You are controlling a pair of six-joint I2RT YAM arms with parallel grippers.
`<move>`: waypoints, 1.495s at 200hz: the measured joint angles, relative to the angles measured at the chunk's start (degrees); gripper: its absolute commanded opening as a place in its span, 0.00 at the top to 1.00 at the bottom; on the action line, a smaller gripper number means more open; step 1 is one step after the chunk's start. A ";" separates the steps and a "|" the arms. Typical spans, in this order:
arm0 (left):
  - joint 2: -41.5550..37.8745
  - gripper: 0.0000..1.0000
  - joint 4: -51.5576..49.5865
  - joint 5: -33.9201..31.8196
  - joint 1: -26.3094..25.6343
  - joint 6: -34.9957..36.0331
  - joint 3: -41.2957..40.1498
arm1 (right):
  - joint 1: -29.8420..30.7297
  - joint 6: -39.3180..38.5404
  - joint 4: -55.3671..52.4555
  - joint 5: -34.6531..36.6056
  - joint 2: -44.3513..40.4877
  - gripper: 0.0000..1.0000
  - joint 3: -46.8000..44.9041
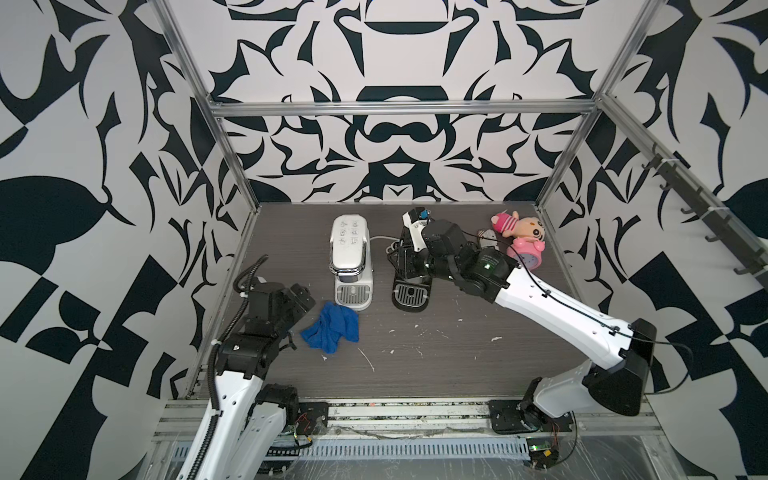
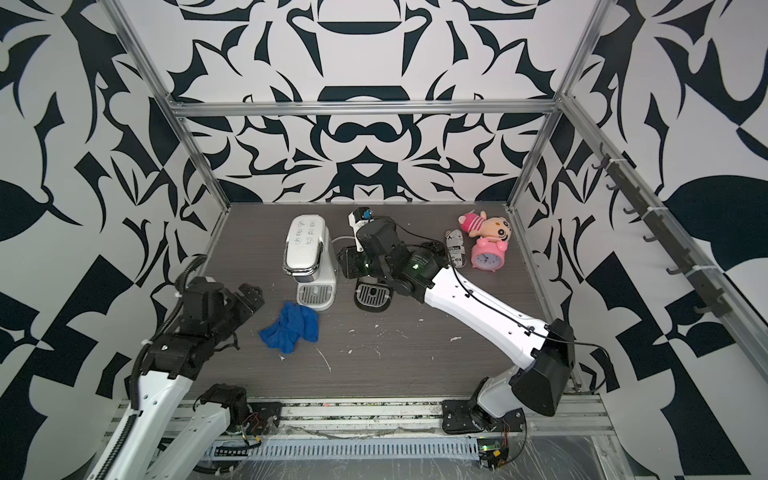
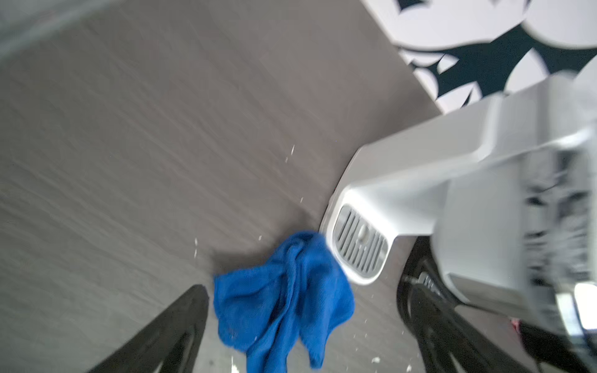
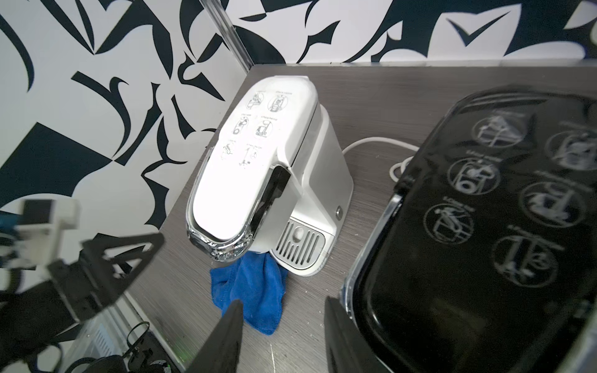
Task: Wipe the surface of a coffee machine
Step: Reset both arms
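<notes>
The left end effector (image 1: 305, 300) is hovering wide open beside the bunched cloth (image 1: 332, 326), lower left, probably risking a shallow, slipping pinch.

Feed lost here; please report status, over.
Left gripper open, right gripper open. Blue cloth loose on table by white coffee machine. Black machine beside right gripper.

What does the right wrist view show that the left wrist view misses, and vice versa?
Right wrist only: the pictogram-printed lid of the white plastic coffee machine, its white cable, and the black coffee machine's lid. Left wrist only: the white machine's flank away from the black one. Both: the crumpled blue cloth lying loose on the grey table, at the white machine's slotted drip tray.
</notes>
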 measured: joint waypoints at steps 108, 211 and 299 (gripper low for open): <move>18.78 0.01 56.96 -13.46 11.93 20.52 -29.53 | -45.79 -13.94 31.06 11.72 -7.21 0.38 -51.30; 50.38 0.01 100.43 -0.35 12.68 33.16 -31.19 | -45.64 -24.33 85.29 10.82 6.32 0.00 -70.58; 50.62 0.01 93.09 1.97 12.83 34.53 -23.69 | -45.62 -24.48 86.31 12.04 6.34 0.00 -70.55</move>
